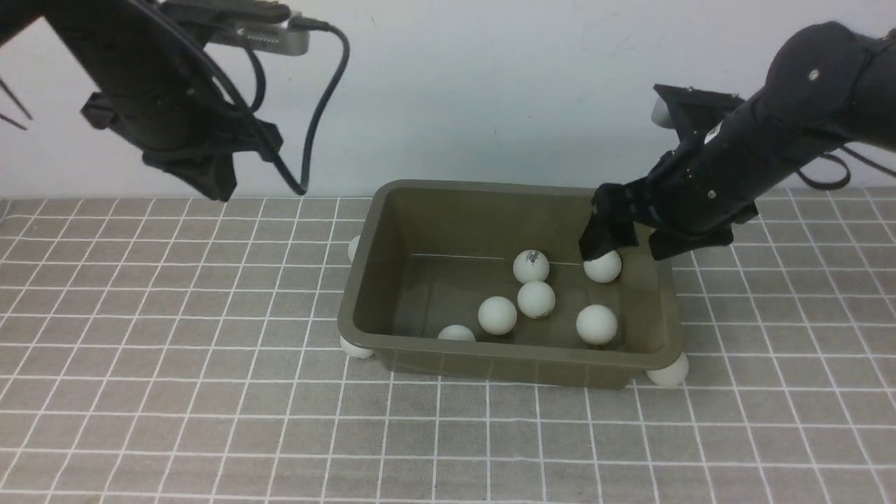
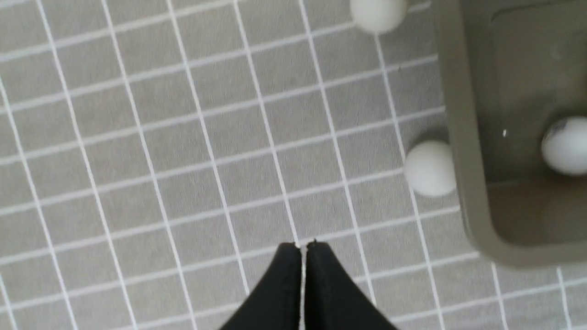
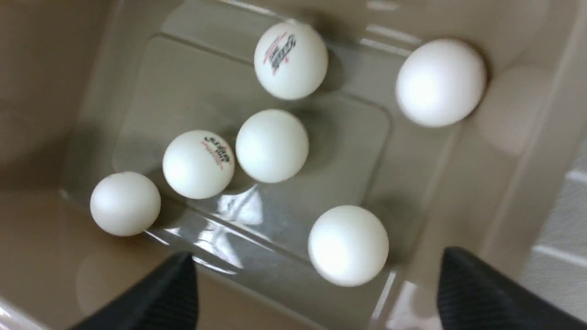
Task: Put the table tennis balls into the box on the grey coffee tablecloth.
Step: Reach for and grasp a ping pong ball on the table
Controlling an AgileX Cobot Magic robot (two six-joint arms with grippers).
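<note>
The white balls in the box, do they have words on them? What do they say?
First printed ball: red and dark logo, too blurred to read.
Second printed ball: red and dark logo, too blurred to read.
The other balls, the box and the tablecloth: no writing that can be seen.
</note>
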